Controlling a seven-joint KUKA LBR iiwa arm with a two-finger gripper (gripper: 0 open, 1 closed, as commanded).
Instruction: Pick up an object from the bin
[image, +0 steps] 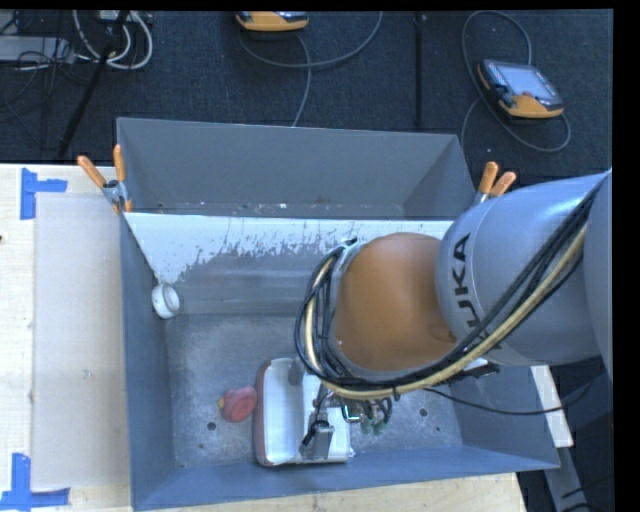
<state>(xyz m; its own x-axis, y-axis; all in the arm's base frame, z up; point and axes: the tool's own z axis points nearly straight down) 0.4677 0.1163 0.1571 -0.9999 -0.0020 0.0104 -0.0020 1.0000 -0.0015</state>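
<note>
My gripper (319, 433) is low in the bin near the front wall, just below the arm's orange cover. It is down on the right part of a flat white rectangular box (277, 412) with rounded corners that lies on the bin floor. The gripper's dark body covers that box's middle-right part. A small green thing (375, 425) peeks out just right of the gripper, mostly hidden. Left of the box lies a small red lump (238, 404).
A small white cap-like cylinder (165, 299) rests at the left, where the sloped back wall meets the floor. The arm and its cables cover the right half of the bin floor.
</note>
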